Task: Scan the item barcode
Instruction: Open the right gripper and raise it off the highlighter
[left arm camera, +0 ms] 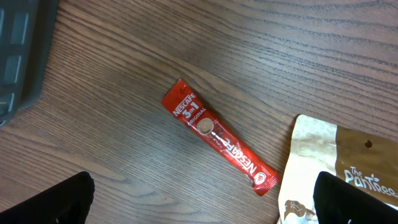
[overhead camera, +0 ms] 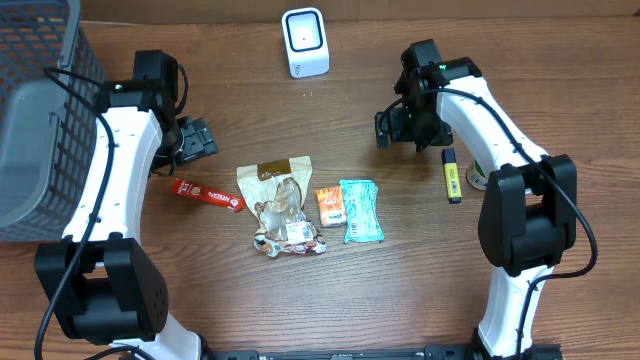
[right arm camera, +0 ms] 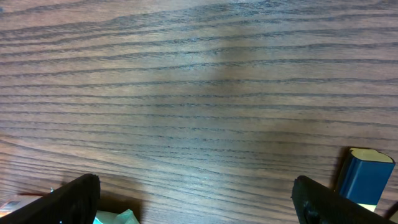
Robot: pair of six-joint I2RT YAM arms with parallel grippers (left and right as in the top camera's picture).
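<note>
Several items lie mid-table: a red Nescafe stick (overhead camera: 208, 195) (left arm camera: 219, 140), a tan snack bag (overhead camera: 280, 205) (left arm camera: 336, 168), an orange packet (overhead camera: 330, 205) and a teal packet (overhead camera: 361, 210) (right arm camera: 115, 218). A white barcode scanner (overhead camera: 305, 42) stands at the back centre. My left gripper (overhead camera: 195, 138) (left arm camera: 202, 205) hovers open just behind the red stick, holding nothing. My right gripper (overhead camera: 400, 125) (right arm camera: 199, 202) hangs open over bare wood behind the teal packet, also holding nothing.
A grey wire basket (overhead camera: 40, 110) (left arm camera: 18, 50) fills the far left. A yellow marker with a dark cap (overhead camera: 452, 175) (right arm camera: 367, 177) lies to the right of the right gripper, next to a small round object (overhead camera: 478, 178) partly hidden by the arm.
</note>
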